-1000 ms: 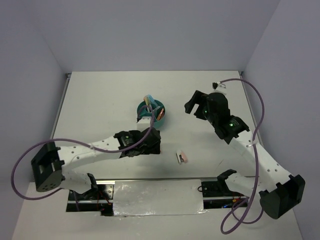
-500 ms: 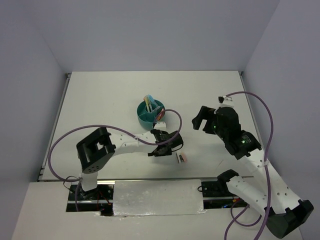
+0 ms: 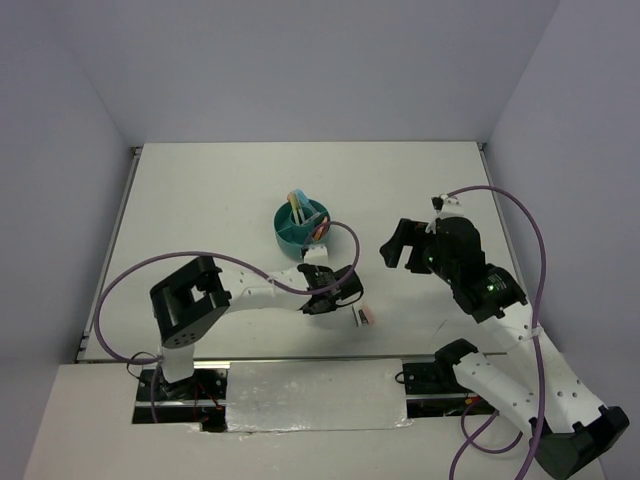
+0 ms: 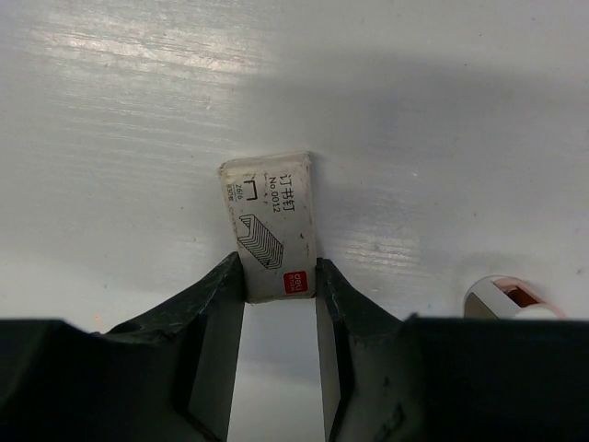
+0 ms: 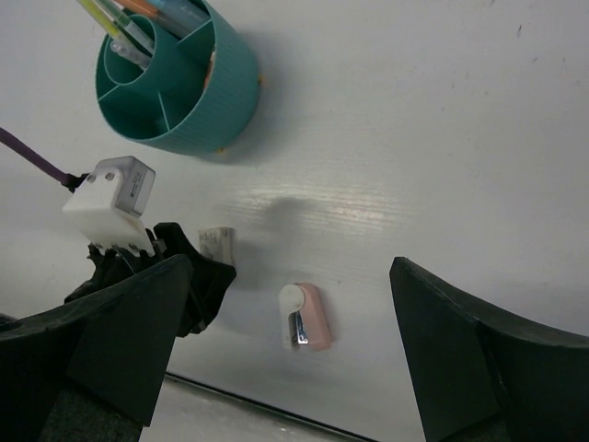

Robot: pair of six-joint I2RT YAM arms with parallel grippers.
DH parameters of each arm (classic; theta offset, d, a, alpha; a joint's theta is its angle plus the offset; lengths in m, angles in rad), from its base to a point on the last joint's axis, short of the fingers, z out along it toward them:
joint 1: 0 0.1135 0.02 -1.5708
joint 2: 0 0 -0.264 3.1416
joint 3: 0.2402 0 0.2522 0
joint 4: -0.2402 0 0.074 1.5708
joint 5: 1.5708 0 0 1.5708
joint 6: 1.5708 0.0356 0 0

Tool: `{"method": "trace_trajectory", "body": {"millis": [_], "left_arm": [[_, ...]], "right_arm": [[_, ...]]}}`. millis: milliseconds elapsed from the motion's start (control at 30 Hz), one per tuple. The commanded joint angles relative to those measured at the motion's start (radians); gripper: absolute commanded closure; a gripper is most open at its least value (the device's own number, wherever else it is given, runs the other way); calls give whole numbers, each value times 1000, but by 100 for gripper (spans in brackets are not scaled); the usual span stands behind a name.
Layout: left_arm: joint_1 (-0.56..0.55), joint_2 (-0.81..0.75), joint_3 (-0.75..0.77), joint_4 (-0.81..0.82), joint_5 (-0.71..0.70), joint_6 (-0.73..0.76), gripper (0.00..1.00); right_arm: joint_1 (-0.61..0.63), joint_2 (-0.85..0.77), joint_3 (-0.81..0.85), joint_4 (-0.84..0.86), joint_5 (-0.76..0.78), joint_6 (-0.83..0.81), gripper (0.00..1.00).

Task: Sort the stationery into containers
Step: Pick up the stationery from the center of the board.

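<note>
A small white staple box lies flat on the table, and my left gripper is shut on its near end, a finger pressing each side. From above, that gripper is low on the table, below the teal organiser bowl. Pens and markers stand in the bowl. A pink and white mini stapler lies just right of the left gripper; it is the stapler under my right gripper, which hangs wide open above it, holding nothing. From there the staple box peeks out beside the left gripper's fingers.
The left arm's purple cable loops over the near left of the table. The table's near edge with the silver-taped base strip runs just below the stapler. White walls close in the table at the back and sides.
The left arm swung right from beside the bowl and lowered over the staple box, then its jaws closed onto it. The right gripper drifted toward the table's near edge, staying open.
</note>
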Motion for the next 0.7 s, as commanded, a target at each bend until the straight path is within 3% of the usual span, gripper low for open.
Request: {"method": "trace_trajectory", "body": {"millis": [0,100,333,467,533,667], "left_arm": [[4,-8,-92,65,35,7,73],[3,-100,-151,138,40,79,100],[4,-652,-578,738,213,401,100],[26,-916,-661,666,177,458,100],[96,-1057,-704,646,221,483,100],[419,-1160,-695,602,570,566,100]], "right_arm": [[-6,-5,30,24,-44,-10,4],[-4,7,25,62,-143,-10,4],[1,33,-44,151,-323,148,4],[10,39,-79,217,-357,229,4],[11,47,-81,226,-357,240,4],[16,72,-67,237,-371,242,5]]}}
